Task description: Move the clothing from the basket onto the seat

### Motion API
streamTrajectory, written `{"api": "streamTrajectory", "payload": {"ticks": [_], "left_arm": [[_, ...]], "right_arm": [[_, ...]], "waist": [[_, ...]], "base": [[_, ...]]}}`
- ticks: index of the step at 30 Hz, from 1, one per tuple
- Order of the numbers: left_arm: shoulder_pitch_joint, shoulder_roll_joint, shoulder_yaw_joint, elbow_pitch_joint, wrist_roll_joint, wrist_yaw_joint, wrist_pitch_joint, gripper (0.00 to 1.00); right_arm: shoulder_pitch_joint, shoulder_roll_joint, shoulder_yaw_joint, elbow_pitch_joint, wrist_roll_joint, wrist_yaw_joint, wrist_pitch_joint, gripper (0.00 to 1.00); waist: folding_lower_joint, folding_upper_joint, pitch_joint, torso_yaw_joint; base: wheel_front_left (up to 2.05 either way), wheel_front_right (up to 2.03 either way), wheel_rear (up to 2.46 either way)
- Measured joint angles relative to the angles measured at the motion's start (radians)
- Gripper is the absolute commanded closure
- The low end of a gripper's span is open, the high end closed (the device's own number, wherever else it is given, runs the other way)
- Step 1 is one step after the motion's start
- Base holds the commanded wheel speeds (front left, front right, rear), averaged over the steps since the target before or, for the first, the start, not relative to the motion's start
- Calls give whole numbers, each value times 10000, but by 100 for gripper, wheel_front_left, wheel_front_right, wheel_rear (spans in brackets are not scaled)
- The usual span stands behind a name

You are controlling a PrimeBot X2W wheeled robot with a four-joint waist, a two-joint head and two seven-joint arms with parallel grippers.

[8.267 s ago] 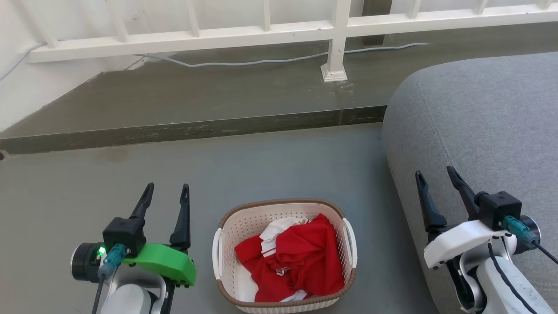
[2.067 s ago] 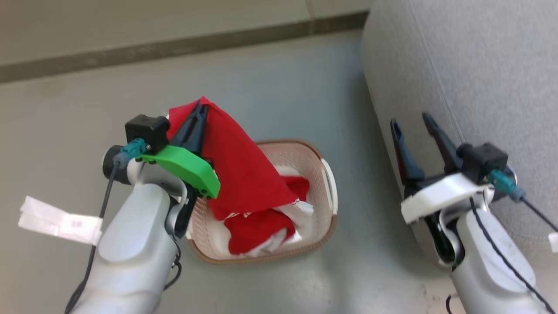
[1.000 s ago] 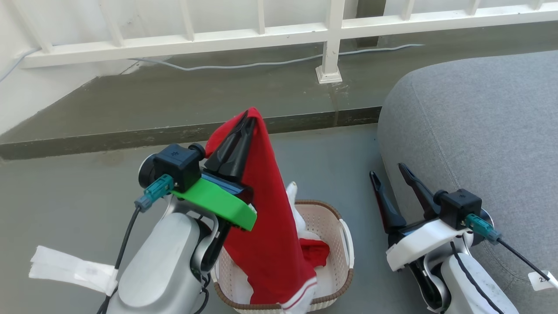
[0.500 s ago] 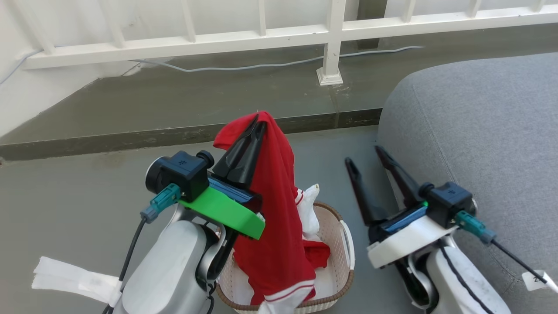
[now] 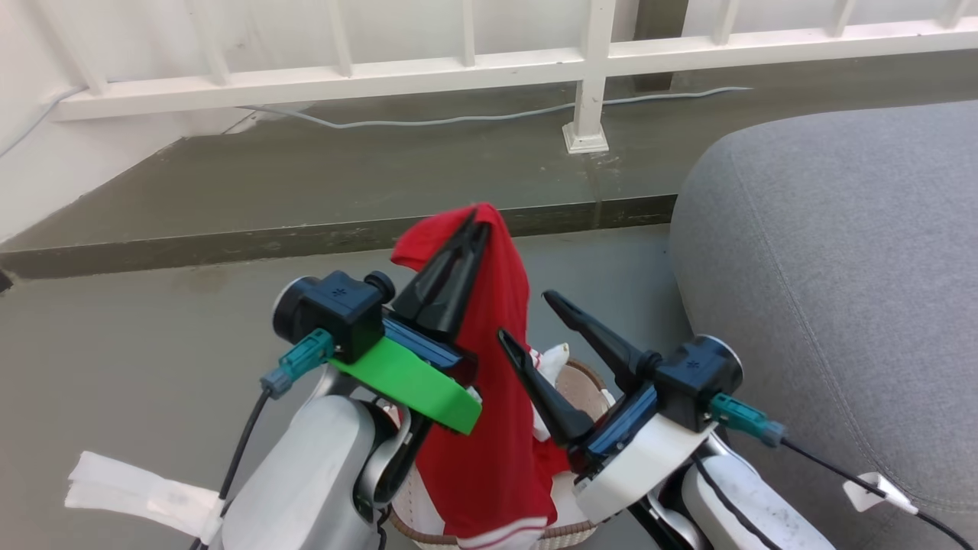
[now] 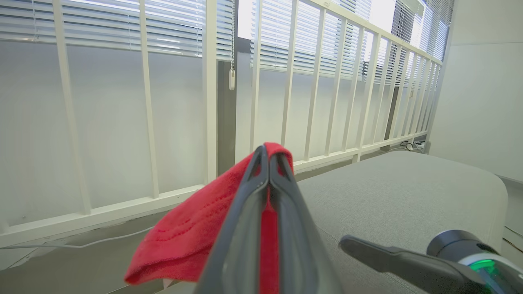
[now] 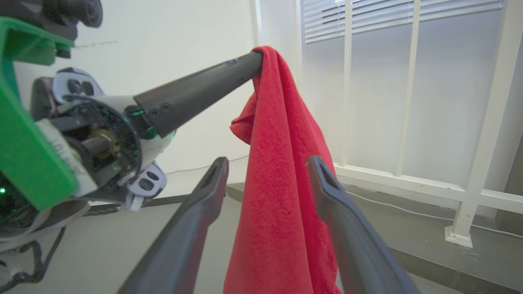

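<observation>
**Red clothing held up over the basket, on a grey floor beside the seat**

The grey concrete floor [image 5: 137, 336] rises by a low step [image 5: 229, 244] to a white railing [image 5: 382, 72], and a pale cable [image 5: 458, 119] runs along its foot. The grey seat [image 5: 840, 252] stands at the right. The left gripper [image 5: 472, 221], pressed together, pinches the clothing [image 5: 497, 428], which hangs down into the basket [image 5: 587, 380]. The right gripper [image 5: 526, 316], spread wide, stands just beside the cloth. Both arms hide most of the basket, so probably more fabric lies inside.

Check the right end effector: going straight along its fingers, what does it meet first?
Probably the red garment hanging from the shut left end effector, dead ahead of the open right end effector; depth unclear.
</observation>
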Motion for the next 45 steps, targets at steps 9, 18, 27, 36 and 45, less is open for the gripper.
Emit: {"api": "streamTrajectory", "payload": {"ticks": [9,18,27,36,45], "left_arm": [[0,15,-447,-376,-61,0,178,100],[2,27,-692,-644,-138,0,301,100],[12,27,-715,-692,-138,6,393,100],[62,84,-965,-698,-138,58,671,0],[70,489,-1375,-842,73,-4,972,0]], "right_arm": [[-1,-12,351,1060,2,2,339,0],[-311,-10,523,1799,293,29,443,100],[-523,-10,600,2002,621,29,313,100],[-908,-12,364,2075,767,29,100,100],[-1343,-247,-303,2278,767,-44,13,100]], "waist": [[0,0,12,296],[0,0,65,417],[0,0,113,435],[0,0,188,414],[1,0,356,503]], "base": [[0,0,0],[0,0,0],[0,0,0],[0,0,0],[0,0,0]]}}
